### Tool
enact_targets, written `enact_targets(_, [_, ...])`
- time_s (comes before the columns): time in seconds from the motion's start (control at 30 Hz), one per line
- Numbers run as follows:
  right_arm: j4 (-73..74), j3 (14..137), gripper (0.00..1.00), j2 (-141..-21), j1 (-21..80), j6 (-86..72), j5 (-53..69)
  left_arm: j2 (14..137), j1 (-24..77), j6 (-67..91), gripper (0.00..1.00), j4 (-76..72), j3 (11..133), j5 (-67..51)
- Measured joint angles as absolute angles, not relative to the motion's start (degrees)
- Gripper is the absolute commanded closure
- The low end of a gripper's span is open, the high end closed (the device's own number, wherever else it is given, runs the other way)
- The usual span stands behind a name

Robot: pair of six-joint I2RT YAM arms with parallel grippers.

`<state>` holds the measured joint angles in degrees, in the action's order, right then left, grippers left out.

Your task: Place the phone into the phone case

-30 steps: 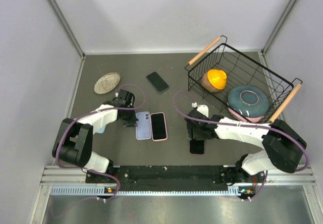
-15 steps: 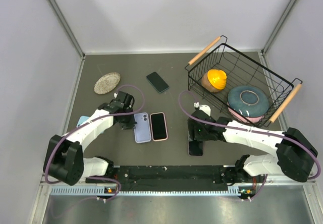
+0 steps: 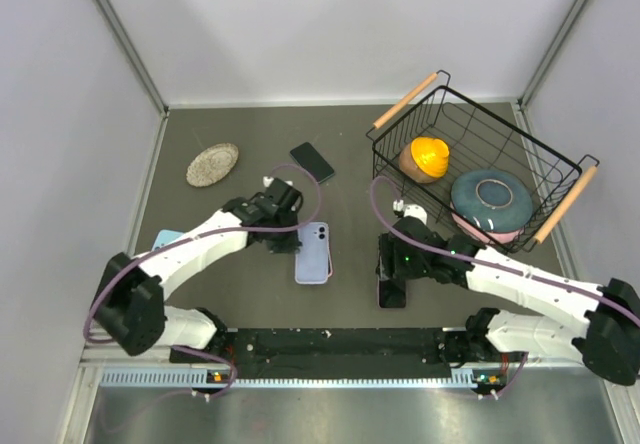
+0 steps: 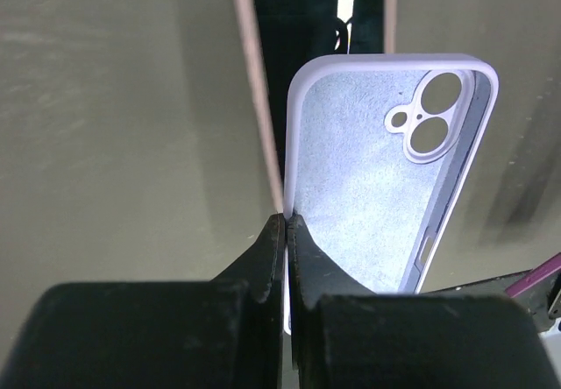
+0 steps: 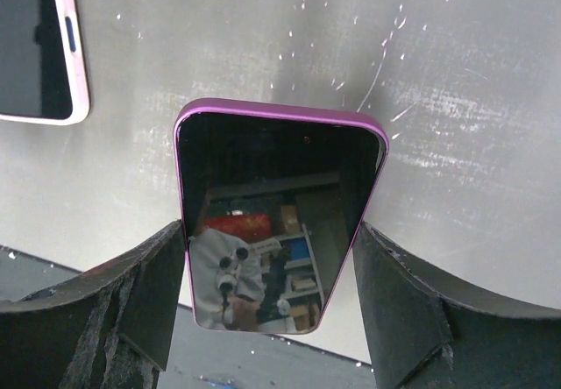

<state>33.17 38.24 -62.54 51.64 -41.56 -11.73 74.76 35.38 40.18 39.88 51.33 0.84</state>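
Observation:
My left gripper (image 3: 298,245) is shut on the left long edge of a lavender phone case (image 3: 316,254) and holds it, inside facing the wrist camera, above a pink-rimmed phone (image 3: 331,261), which it mostly covers. In the left wrist view the case (image 4: 377,170) sits at my closed fingertips (image 4: 287,224), and the phone's dark screen (image 4: 316,21) lies beyond it. My right gripper (image 3: 392,274) grips a purple-rimmed phone (image 3: 392,294) by its long sides near the table's front edge. It fills the right wrist view (image 5: 280,222), with the pink phone (image 5: 39,47) at top left.
A black phone (image 3: 313,162) lies behind the case. A woven coaster (image 3: 212,164) is at the back left and a light blue item (image 3: 165,237) is by my left arm. A wire basket (image 3: 560,199) on the right holds an orange object (image 3: 427,156) and a teal bowl (image 3: 491,200).
My left gripper has carried the lavender case to the right, from beside the pink-rimmed phone to over it. My right gripper has shifted slightly with the purple-rimmed phone.

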Motion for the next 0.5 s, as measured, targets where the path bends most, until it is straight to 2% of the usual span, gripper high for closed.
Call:
enact_targets(0.17, [36.1,38.3,0.77,-58.1,51.6,-41.1,-10.4,83.5,42.2,42.5,1.00,36.3,56.4,0.7])
enact_targets(0.5, [40.9,39.5,0.78,-53.3,51.6,-41.1,-8.4,96.8,49.9,47.8,1.00,30.9,62.3,-1.7])
